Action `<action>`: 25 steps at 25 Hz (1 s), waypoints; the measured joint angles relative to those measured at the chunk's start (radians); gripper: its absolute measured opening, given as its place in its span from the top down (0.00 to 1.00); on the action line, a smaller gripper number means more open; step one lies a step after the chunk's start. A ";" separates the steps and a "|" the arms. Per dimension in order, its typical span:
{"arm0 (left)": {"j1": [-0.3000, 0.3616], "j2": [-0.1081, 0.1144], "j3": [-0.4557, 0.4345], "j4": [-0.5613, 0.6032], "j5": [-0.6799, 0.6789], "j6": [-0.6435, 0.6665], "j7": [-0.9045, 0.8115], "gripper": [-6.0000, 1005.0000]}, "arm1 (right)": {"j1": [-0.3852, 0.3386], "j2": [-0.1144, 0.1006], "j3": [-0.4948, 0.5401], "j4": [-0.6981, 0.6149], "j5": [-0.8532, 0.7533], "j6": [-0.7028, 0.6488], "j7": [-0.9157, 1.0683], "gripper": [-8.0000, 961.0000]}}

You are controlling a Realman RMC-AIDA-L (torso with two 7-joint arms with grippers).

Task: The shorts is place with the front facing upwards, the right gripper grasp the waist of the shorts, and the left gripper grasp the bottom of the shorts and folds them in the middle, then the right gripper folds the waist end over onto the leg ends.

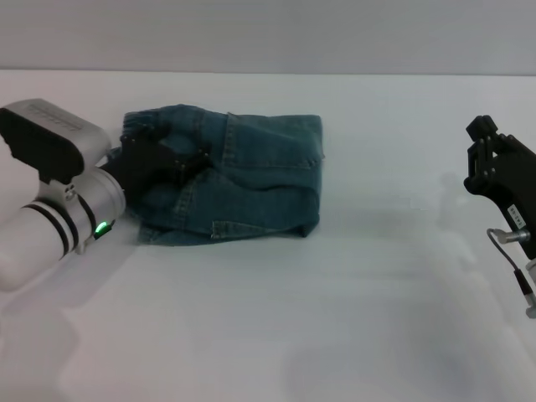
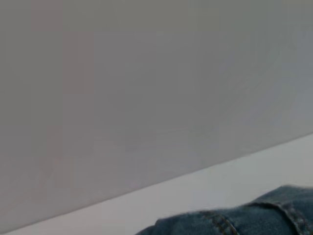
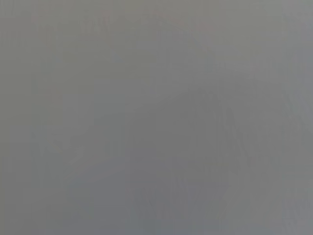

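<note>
1. The shorts (image 1: 243,180) are lying folded into a compact, roughly square bundle on the white table (image 1: 276,335), left of the middle of the surface.
2. The folded bundle is showing stitched seams and a pocket edge on its upper layer, with a straight folded edge running down its right side.
3. The left gripper (image 1: 163,159) is resting on the left part of the bundle, its black fingers lying against the denim.
4. Those fingers are spread wide open, blending into the dark cloth; whether they are pinching any fabric cannot be told.
5. Behind the left gripper, its silver-white wrist with black bands and a green light is reaching in from the near left.
6. The left wrist view is showing only a strip of the shorts (image 2: 254,220) with orange stitching, lying on the table (image 2: 244,181) before a plain grey wall.
7. The right gripper (image 1: 490,163) is hanging at the far right edge, well apart from the shorts and touching nothing.
8. It is holding nothing; its fingers are shut.
9. The right wrist view is showing only a flat grey field.
</note>
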 joint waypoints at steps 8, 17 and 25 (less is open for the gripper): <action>0.134 0.002 -0.004 -0.163 0.014 -0.128 0.004 0.23 | -0.003 0.000 -0.003 0.002 -0.003 -0.001 0.001 0.99; 0.259 -0.011 0.109 -0.368 0.043 -0.183 -0.001 0.23 | 0.003 0.000 -0.027 0.000 -0.006 -0.005 -0.003 0.99; 0.260 -0.015 -0.046 -0.263 -0.102 -0.274 0.118 0.23 | 0.072 0.000 -0.088 -0.013 -0.102 0.025 -0.085 0.99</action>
